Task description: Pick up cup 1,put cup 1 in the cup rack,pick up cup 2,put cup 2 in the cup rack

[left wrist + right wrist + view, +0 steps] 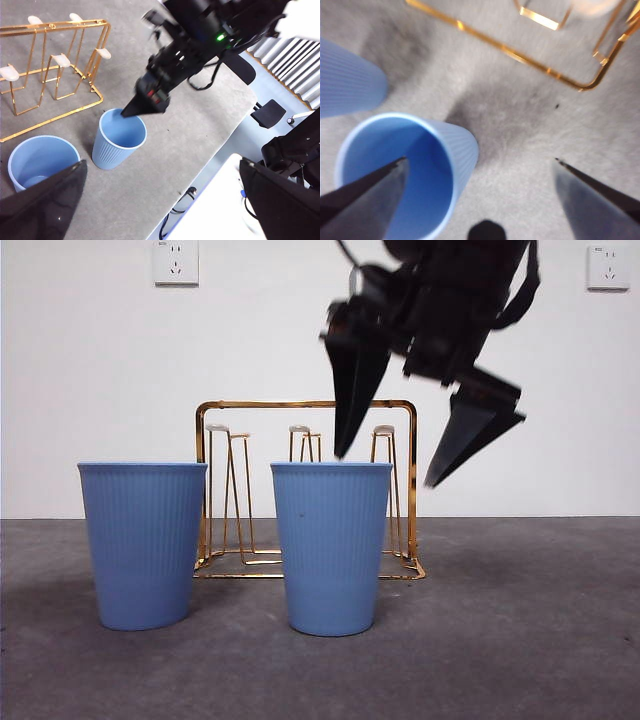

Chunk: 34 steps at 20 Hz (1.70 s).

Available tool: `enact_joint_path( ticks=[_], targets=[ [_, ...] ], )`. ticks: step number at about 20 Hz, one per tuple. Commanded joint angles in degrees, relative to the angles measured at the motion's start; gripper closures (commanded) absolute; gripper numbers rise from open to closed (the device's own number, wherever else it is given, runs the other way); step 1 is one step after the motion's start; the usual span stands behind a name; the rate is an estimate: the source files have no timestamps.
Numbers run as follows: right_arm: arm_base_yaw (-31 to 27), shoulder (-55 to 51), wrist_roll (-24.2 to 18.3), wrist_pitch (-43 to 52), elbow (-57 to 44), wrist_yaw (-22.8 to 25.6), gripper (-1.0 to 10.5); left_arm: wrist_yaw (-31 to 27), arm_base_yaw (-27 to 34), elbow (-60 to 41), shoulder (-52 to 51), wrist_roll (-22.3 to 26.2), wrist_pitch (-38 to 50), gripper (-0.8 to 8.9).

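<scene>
A: We start with cup 1, the light blue tapered ribbed plastic cup with the tiny dark speck on its wall. It stands upright on the grey counter, just in front of the cup rack, the gold wire arch with pale-tipped pegs.

B: And cup 2, the matching clean-walled blue cup, stands beside it, apart, also upright and not yet racked.

A: Our right end effector hangs above cup 1's rim with its black jaws spread wide, holding nothing. In the right wrist view one jaw sits over the cup's mouth, the other out over bare counter.

B: That's our worry. If we descend off-centre, a jaw tip could land on the rim and tip the light cup or shove it into the rack's base wire.

A: A thin tapered wall may also slip upward out of a pinch.

B: Our left end effector waits aside, jaws spread, empty.
</scene>
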Motion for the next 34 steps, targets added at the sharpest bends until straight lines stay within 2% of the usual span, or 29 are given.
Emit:
enact_joint_path(
  ticks=[1,3,7,11,12,16,19,21,24,27,30,34],
  targets=[
    [0.37,2.60,0.94,0.42,-0.02,0.24,5.2,0.24,-0.81,0.13,0.17,-0.37,0.46,0.92],
    [0.42,4.24,1.03,0.70,-0.02,0.24,5.2,0.20,-1.40,0.13,0.44,-0.61,0.48,0.92],
    [1.07,6.60,1.03,1.33,-0.02,-0.22,6.8,0.20,-1.55,0.13,1.31,-0.59,0.48,0.92],
    [2.10,6.97,-0.44,2.29,-0.02,-0.26,9.3,0.22,-1.55,0.13,2.03,-0.61,0.46,0.92],
    [2.25,6.97,-0.63,2.58,-0.02,-0.61,9.6,0.22,-1.55,0.13,2.14,-0.79,0.48,0.92],
    [2.27,6.69,-2.60,0.92,0.00,-0.63,9.6,2.73,-1.57,0.13,2.67,-2.01,1.11,0.92],
    [2.25,2.75,-4.79,-2.19,0.02,0.28,9.6,6.45,-2.16,0.13,3.17,-5.27,4.63,0.92],
    [2.25,-3.32,-5.01,-3.37,0.02,0.79,9.6,10.54,-2.45,0.13,3.82,-8.96,8.87,0.92],
    [2.25,-17.49,-4.50,-2.43,0.13,2.01,9.6,16.26,-3.28,0.13,5.29,-17.35,19.10,0.92],
    [2.27,-32.15,-2.38,2.82,0.13,4.72,9.6,15.85,-5.51,0.13,6.78,-26.93,31.82,0.92],
    [2.27,-44.22,-1.11,11.89,0.13,7.56,9.6,9.38,-10.47,0.13,9.05,-35.54,45.29,0.92],
    [2.27,-50.12,-1.11,21.24,0.13,9.49,9.6,-1.86,-21.38,0.13,14.64,-44.22,64.70,0.92]
  ],
)
